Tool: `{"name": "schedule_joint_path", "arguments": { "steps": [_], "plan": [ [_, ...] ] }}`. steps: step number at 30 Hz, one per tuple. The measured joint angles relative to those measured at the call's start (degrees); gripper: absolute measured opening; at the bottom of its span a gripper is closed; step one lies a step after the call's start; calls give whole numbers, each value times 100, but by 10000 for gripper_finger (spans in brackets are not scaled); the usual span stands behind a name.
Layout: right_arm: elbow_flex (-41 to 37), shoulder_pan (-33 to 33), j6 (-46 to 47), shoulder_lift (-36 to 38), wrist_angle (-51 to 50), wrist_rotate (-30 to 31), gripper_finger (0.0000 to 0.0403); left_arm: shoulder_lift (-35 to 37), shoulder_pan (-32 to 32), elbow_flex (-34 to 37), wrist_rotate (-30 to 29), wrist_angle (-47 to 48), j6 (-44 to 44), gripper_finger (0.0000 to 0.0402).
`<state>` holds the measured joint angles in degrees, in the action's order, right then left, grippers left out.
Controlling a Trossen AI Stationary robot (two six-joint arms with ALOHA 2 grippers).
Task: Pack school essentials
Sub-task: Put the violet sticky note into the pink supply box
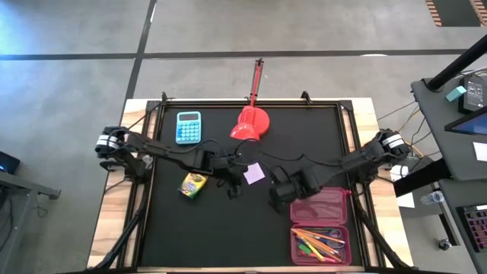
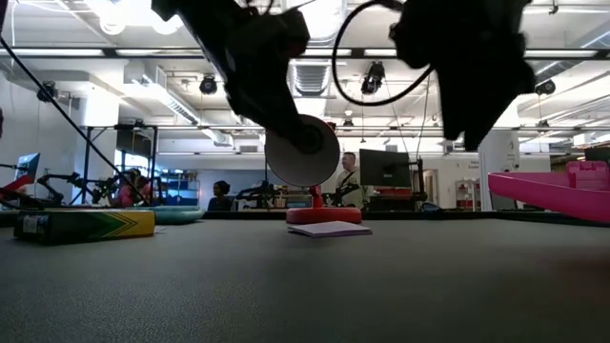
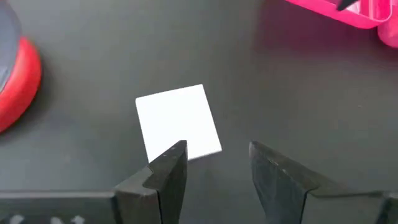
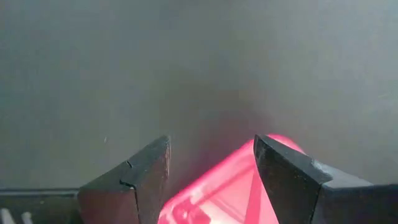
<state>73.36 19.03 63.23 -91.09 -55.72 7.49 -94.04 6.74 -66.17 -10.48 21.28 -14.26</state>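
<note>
A pale pink note pad lies flat on the black mat near its middle. My left gripper hovers open just left of and nearer than the pad; in the left wrist view the pad shows just beyond the open fingers. A yellow-green crayon box lies flat to the left. An open pink case lies at the near right, with several pens and pencils in its near half. My right gripper is open above the case's far left corner.
A light-blue calculator lies at the far left of the mat. A red domed object with a red stick stands at the far middle. The mat's near left part is bare.
</note>
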Motion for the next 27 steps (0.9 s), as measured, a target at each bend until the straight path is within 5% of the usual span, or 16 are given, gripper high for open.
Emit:
{"name": "schedule_joint_path", "arguments": {
  "steps": [15, 27],
  "plan": [
    [-1514, -1024, -542, 292, 2807, -542, 222, -590, -291, 82, 129, -659, 879, 155],
    [-3345, -1268, -745, 1677, 4772, -120, 221, -537, -304, 1612, -339, -3714, 563, 155]
  ]
}}
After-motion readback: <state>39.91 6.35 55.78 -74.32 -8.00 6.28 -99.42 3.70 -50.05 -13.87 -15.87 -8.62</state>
